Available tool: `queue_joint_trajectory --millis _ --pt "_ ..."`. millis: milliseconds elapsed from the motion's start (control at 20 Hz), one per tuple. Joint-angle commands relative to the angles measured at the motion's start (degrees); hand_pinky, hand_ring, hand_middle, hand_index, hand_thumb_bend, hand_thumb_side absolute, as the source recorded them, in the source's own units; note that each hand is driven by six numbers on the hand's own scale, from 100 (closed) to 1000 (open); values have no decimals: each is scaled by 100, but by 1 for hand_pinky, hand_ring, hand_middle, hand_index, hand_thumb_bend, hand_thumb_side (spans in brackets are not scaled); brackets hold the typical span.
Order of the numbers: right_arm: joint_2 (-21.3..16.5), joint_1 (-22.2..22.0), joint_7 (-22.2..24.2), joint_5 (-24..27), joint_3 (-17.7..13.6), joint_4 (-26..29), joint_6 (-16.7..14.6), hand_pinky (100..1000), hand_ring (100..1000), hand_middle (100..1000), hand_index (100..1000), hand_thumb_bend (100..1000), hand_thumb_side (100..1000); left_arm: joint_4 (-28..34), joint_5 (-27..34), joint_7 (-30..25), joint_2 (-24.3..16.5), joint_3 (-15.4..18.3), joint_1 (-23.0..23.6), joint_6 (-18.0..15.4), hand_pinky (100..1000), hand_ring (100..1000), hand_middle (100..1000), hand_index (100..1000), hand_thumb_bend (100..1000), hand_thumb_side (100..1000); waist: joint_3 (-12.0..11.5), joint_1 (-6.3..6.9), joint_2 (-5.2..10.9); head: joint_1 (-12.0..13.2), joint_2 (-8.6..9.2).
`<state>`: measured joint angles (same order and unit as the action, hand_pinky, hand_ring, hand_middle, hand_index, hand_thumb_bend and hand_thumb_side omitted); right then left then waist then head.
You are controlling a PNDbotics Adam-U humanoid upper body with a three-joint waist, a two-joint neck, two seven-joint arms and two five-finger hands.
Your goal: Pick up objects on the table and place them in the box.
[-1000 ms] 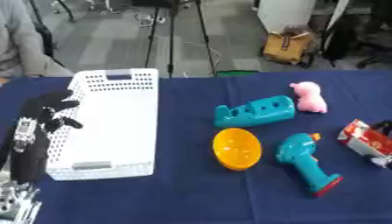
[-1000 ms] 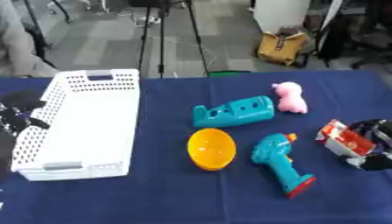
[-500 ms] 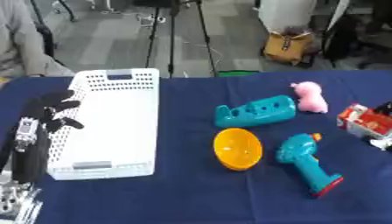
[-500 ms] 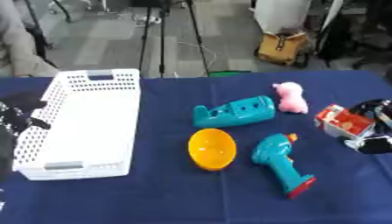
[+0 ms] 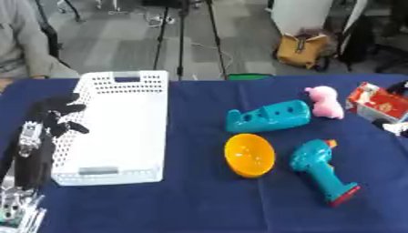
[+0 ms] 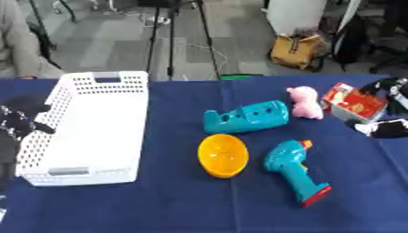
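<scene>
A white perforated basket (image 5: pixel 111 132) stands on the left of the blue table. At the right edge my right hand (image 6: pixel 389 128) is shut on a red and white box (image 6: pixel 354 103), with fingers above it and the thumb below; the box is off the cloth. Left of the box lies a pink pig toy (image 6: pixel 302 102). Beside the pig sits a teal holed block (image 6: pixel 245 117). In front of them are an orange bowl (image 6: pixel 223 154) and a teal toy drill (image 6: pixel 296 172). My left hand (image 5: pixel 49 119) rests open against the basket's left side.
Blue cloth covers the table (image 5: pixel 199 205). A silver part of my arm (image 5: pixel 16 211) shows at the lower left corner. Beyond the far edge are tripod legs, a yellow bag (image 5: pixel 301 49) on the floor and a seated person's sleeve (image 5: pixel 24 50).
My right hand has lifted the red box up off the table at the right. The left hand and the other things have stayed put.
</scene>
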<state>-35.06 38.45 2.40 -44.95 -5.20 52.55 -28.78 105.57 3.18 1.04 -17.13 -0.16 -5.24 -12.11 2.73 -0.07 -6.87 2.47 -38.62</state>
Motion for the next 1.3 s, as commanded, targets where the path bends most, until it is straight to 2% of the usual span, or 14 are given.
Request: queue_joint_trajectory --millis 50,200,250,300,600,1050,1300 --pt "-214 199 122 425 10 257 42 233 274 502 735 436 157 85 25 -24 -103 3 -34 -9 526 768 776 791 301 1000 -13 -8 70 10 36" --pt "-163 341 265 806 52 425 103 230 271 494 734 435 156 85 30 -35 -102 -9 -41 -9 526 768 776 791 301 1000 -45 -10 69 -9 68" --pt "-146 393 319 923 73 484 122 230 272 494 734 438 246 84 31 -39 -103 -12 -43 -8 525 768 776 791 301 1000 -59 -11 68 -15 80" --pt "-123 451 372 1026 95 540 137 231 272 494 734 435 159 84 32 -43 -104 -16 -46 -8 525 768 776 791 301 1000 -79 -12 67 -22 92" --pt "12 781 675 1357 213 712 216 236 278 495 734 435 168 93 46 -80 -108 -57 -77 -7 525 768 776 791 299 1000 -220 -5 49 -72 171" --pt "284 1254 919 1434 373 728 194 242 284 497 736 430 172 108 93 -170 -108 -140 -141 -5 525 768 776 791 297 1000 -464 6 35 -175 298" --pt "613 1612 994 1493 467 718 164 255 297 498 739 426 181 115 124 -213 -102 -186 -204 0 525 768 776 791 297 1000 -652 -1 10 -309 439"
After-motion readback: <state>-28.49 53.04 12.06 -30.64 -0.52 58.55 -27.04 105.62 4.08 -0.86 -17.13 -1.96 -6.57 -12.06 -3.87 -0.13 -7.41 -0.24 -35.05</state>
